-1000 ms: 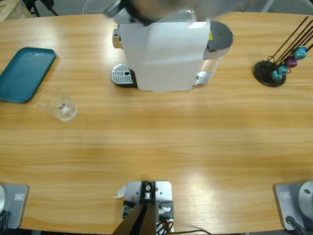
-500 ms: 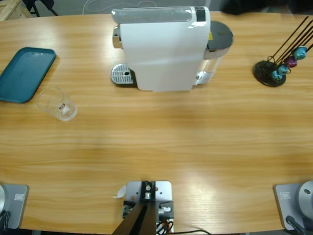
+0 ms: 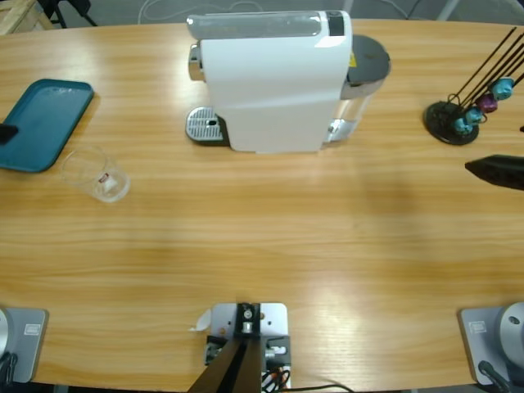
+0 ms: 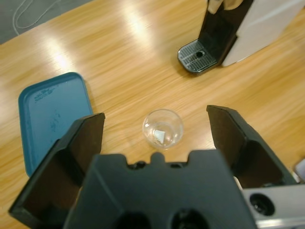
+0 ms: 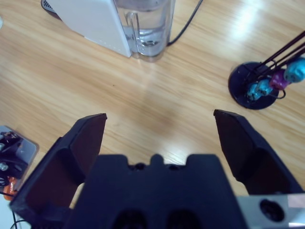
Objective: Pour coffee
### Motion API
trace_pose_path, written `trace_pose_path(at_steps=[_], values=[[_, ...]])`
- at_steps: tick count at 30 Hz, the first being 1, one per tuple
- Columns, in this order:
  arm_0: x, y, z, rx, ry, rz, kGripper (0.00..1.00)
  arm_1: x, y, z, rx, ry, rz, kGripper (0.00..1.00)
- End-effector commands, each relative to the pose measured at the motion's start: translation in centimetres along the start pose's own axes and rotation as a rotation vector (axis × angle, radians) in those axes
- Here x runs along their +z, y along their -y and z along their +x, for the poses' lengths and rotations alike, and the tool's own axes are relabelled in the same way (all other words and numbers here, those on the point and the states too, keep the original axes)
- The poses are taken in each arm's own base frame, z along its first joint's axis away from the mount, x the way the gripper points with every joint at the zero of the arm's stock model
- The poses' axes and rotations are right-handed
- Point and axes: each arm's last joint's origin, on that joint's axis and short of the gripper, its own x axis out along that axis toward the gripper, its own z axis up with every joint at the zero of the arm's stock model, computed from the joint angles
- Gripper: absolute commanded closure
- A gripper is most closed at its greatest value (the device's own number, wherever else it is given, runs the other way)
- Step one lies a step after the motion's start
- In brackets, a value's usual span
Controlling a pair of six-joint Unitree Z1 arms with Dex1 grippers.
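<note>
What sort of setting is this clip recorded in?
Probably a lab mock-up of a coffee corner: a white capsule coffee machine, a capsule rack and a clear glass cup on a long wooden table.

Left gripper (image 4: 157, 126) spread above seemingly empty glass cup (image 4: 162, 129).

Left gripper (image 4: 159, 131): you see matte black, two broad wedge-shaped jaws, moulded body.
Right gripper (image 5: 162, 131): you see the same black build, silver-grey plate beside.
</note>
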Motion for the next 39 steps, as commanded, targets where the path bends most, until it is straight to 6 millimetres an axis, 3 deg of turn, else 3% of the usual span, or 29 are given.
trace_pose_path(at_steps=[1,6,8,14,20,28,39], values=[[-3.8,0.2,2.8,-0.029,0.046,-0.042,0.229,-1.7,0.3,-0.1,0.036,0.026,0.023,0.000],[-4.2,0.4,4.2,-0.071,-0.022,0.036,0.274,-1.7,0.2,0.1,0.044,0.031,0.024,0.000],[-4.0,0.5,4.7,-0.091,-0.028,-0.001,0.206,-1.7,0.2,0.2,0.044,0.029,0.025,0.000],[-3.5,0.5,4.9,-0.086,-0.079,-0.016,0.130,-1.7,0.2,0.4,0.044,0.026,0.031,0.000],[-2.7,0.6,7.2,-0.104,-0.187,-0.032,0.059,-1.6,0.1,0.7,0.043,0.016,0.031,0.000],[-2.1,0.6,10.2,-0.107,-0.317,-0.045,0.046,-1.5,0.0,0.9,0.041,0.008,0.030,0.000],[-2.1,0.5,11.9,-0.087,-0.386,-0.065,0.046,-1.4,0.0,1.1,0.041,-0.001,0.029,0.000]])
